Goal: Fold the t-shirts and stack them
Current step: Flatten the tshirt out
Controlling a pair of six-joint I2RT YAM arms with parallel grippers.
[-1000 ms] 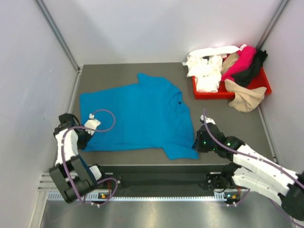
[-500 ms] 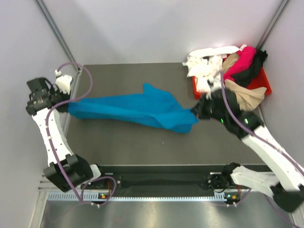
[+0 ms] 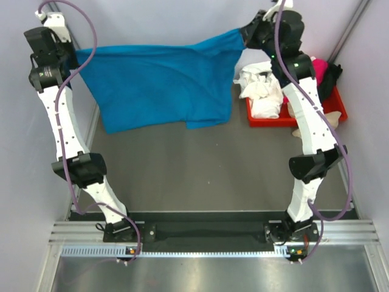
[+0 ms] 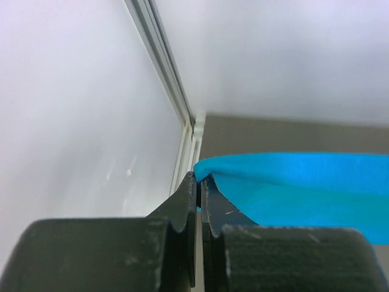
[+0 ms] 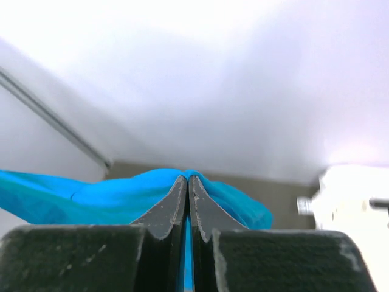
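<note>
While it hung well above the dark grey flat table (image 3: pixel 200 176), the short-sleeved bright blue cloth t-shirt (image 3: pixel 158 85) was held spread like a curtain between the two arms. Its lower hem hung over the far left part of the table, and it could not be told whether the hem touched the surface.

At the far right corner the red plastic tray (image 3: pixel 340 104) was seen with the other garments heaped in it: the crumpled white cloth t-shirt (image 3: pixel 261 88), the magenta cloth t-shirt (image 3: pixel 313 73), the black cloth t-shirt (image 3: pixel 332 76) and the tan cloth t-shirt (image 3: pixel 307 118), which hung partly over the near rim.

The left gripper (image 4: pixel 197 182) was clamped on one upper corner of the blue shirt, the cloth pinched between its black fingers. The right gripper (image 5: pixel 187 182) was clamped in the same way on the other upper corner.

The step in hand was judged to be the lifting and spreading of the shirt, so that it could be laid flat for folding. To do it well, both corners should be held at the same height, and the cloth should be drawn taut but not stretched hard, because such a thin pinch might slip. The hem should be brought down first, away from the tray, and the rest lowered slowly so that no crease is trapped under it.
</note>
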